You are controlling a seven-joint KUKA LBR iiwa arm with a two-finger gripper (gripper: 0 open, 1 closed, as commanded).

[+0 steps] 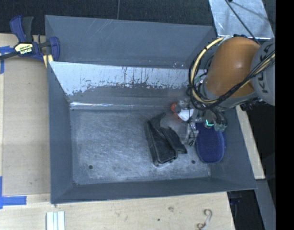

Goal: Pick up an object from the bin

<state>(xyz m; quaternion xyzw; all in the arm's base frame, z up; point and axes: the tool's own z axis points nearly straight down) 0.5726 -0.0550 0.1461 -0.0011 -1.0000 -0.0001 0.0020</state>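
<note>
My gripper [194, 128] hangs low at the right side of the bin, under the arm's orange cover. Directly to its right and a little below lies a dark blue oval thing [211, 146], close to the right wall. To its left a black folded thing [161, 140], flat and oblong, lies tilted on the bin floor, and its right edge comes up close to the gripper. A small orange and white thing [179, 110] sits just above and left of the gripper, near the back wall; the arm's fittings hide part of it.
The bin's right wall stands close beside the gripper and the blue thing. Bare grey floor stretches over the left half of the bin. The arm with its cables comes in from the right over the rim.
</note>
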